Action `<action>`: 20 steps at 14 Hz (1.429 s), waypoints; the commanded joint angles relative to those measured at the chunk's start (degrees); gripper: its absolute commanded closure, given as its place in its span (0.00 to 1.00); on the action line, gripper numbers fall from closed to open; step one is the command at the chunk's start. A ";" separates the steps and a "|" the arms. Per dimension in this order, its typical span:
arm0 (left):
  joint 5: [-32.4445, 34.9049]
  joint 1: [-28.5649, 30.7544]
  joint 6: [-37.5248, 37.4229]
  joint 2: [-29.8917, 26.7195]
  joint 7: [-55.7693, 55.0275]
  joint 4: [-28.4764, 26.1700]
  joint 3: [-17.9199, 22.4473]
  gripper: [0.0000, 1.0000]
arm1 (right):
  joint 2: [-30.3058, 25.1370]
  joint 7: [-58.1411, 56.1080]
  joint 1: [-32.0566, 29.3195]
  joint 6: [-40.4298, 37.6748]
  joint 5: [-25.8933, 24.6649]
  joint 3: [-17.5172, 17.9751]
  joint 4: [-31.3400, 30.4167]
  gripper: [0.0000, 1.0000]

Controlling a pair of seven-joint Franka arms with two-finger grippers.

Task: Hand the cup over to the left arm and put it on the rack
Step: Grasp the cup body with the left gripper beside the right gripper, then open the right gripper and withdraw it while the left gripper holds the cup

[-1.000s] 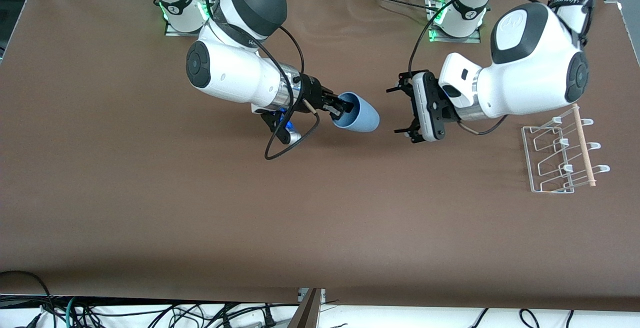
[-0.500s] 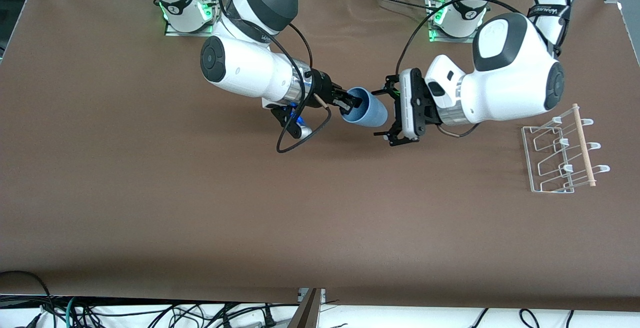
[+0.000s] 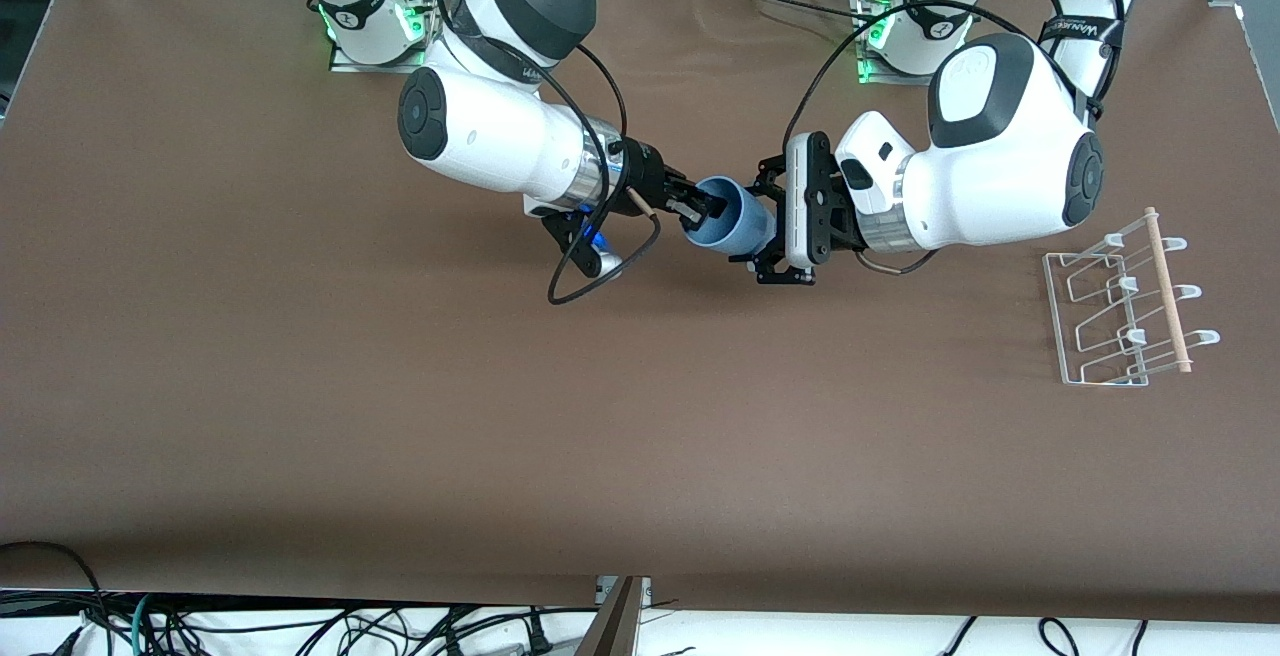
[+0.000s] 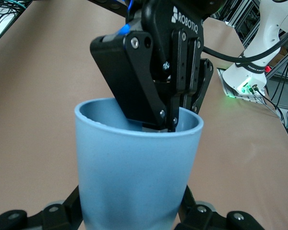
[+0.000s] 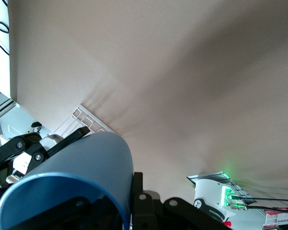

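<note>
The left gripper (image 3: 765, 229) is pinched on the base end of the light-blue cup (image 3: 738, 226), which is held in the air lying sideways, its rim pointing away toward the right gripper (image 3: 700, 208), itself clamped on the rim wall, while the rack (image 3: 1098, 316) lies well apart toward the left arm's end.

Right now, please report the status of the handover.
Both claws shut on the cup: right claw at its rim, left claw at its base. Rack unobstructed.
</note>
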 commanded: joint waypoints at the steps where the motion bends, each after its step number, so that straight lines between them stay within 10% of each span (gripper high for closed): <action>1: -2.10 -0.07 -0.17 -0.09 2.62 -0.40 -0.10 1.00 | -0.23 0.16 -0.35 0.64 0.66 0.09 1.52 0.48; 2: -2.10 0.01 -0.26 -0.18 2.62 -0.31 -0.10 1.00 | -0.24 -0.28 -0.53 0.72 0.57 -0.26 1.61 0.09; 3: -2.10 0.10 -0.35 -0.18 2.62 -0.31 -0.10 1.00 | -0.41 -0.63 -0.79 0.64 0.40 -0.53 1.61 0.01; 10: -0.43 1.95 -6.14 -1.23 1.57 -0.05 0.68 1.00 | -7.95 -5.63 -8.43 -7.96 -5.12 -1.57 2.32 0.01; 16: 13.52 5.72 -14.66 -1.76 -2.37 0.39 0.69 1.00 | -13.32 -26.95 -13.36 -33.35 -5.76 -17.55 2.32 0.01; 20: 29.06 5.90 -21.34 -2.20 -11.59 0.57 0.25 1.00 | -13.42 -34.02 -13.37 -34.70 -9.43 -27.14 2.32 0.01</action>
